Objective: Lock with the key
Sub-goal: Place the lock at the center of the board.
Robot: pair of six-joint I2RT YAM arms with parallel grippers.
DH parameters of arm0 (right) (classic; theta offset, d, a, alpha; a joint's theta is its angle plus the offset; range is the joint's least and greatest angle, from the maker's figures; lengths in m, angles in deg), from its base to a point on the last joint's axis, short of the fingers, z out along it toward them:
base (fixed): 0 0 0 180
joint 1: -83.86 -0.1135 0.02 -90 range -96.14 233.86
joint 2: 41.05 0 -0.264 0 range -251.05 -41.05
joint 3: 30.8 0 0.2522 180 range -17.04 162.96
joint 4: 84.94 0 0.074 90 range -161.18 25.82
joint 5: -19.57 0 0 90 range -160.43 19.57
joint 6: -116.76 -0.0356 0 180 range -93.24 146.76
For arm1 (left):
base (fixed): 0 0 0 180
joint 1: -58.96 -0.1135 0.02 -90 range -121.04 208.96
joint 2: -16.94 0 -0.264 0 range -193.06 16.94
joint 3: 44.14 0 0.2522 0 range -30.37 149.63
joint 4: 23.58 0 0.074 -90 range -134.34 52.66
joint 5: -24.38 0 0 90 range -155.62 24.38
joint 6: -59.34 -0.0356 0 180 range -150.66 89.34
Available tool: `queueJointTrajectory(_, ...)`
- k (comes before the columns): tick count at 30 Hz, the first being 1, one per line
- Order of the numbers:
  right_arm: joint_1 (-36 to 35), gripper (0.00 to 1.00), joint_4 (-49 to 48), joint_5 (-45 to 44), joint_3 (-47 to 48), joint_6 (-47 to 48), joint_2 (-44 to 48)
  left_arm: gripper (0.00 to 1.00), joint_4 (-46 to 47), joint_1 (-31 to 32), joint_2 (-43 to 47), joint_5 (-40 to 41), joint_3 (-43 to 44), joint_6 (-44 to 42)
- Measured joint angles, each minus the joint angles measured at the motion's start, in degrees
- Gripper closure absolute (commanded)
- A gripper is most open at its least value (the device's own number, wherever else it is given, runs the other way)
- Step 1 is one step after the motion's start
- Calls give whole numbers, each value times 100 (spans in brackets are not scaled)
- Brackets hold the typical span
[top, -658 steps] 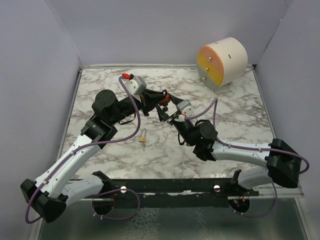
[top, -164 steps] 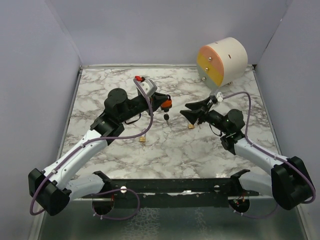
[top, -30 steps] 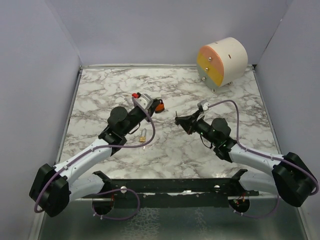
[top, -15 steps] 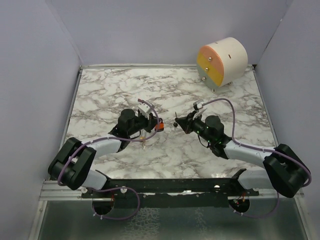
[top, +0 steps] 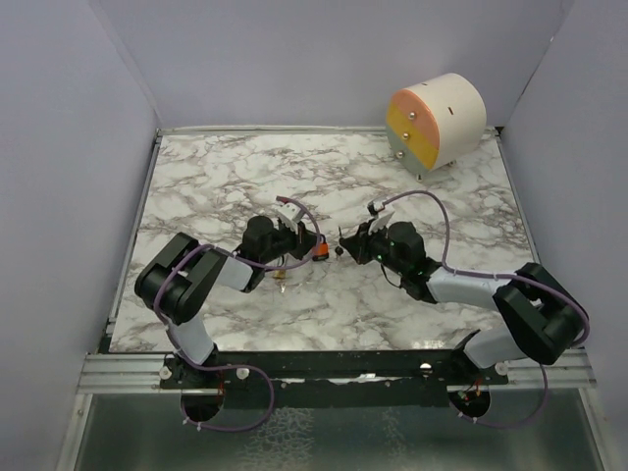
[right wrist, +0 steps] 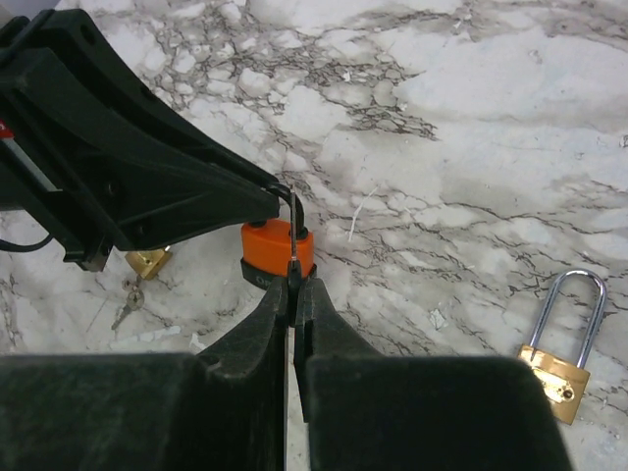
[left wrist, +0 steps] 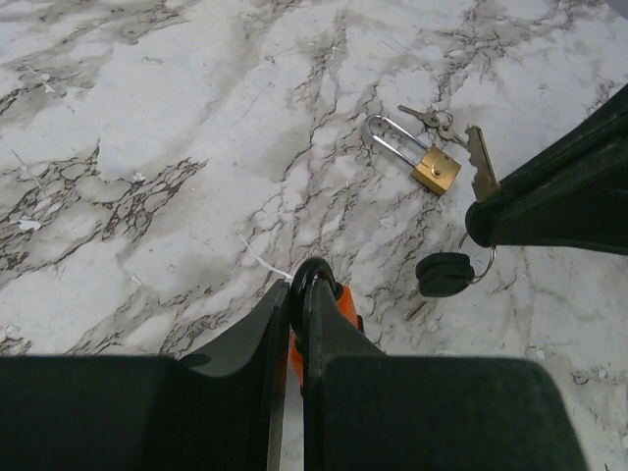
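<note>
left hand [left wrist: 298,290] pressed nearly together, pinching the black shackle of the orange padlock [right wrist: 278,251]. the lock body sits just past my fingertips, mid-bench [top: 196,186].

right hand [right wrist: 292,287] pinched tight on a brass key [left wrist: 481,173], blade sticking out past the fingers. a black-headed key [left wrist: 443,274] dangles on a ring from that hand.

the two hands meet almost tip to tip. the brass key is just beside the orange padlock; i cannot tell if it touches. keyhole not visible.

two brass padlocks lie flat on the bench. one [right wrist: 561,369] shows its silver shackle. the other [right wrist: 147,261] is half hidden behind my left hand, small keys [right wrist: 126,294] by it.

round drawer unit [top: 437,120] at the far right corner, well apart.
</note>
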Motion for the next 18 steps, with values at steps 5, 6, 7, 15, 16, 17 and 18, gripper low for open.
queueJointTrajectory(5,0,99,101,-57,74,-96,-304,100,380,-114,-485,-140,208,149)
queueJointTrajectory(6,0,99,122,-81,107,-109,-374,100,444,-136,-566,-160,264,164)
queueJointTrajectory(7,0,99,131,-105,146,-125,-457,100,490,-157,-623,-173,306,173)
queueJointTrajectory(15,0,99,175,-326,417,-186,-1121,100,693,-278,-876,-345,461,234)
queueJointTrajectory(16,0,99,175,-382,455,-181,-1193,100,708,-284,-885,-361,461,236)
queueJointTrajectory(17,0,99,175,-424,490,-177,-1239,100,726,-291,-894,-382,461,236)
queueJointTrajectory(18,0,99,175,-466,533,-166,-1287,100,743,-310,-905,-415,459,234)
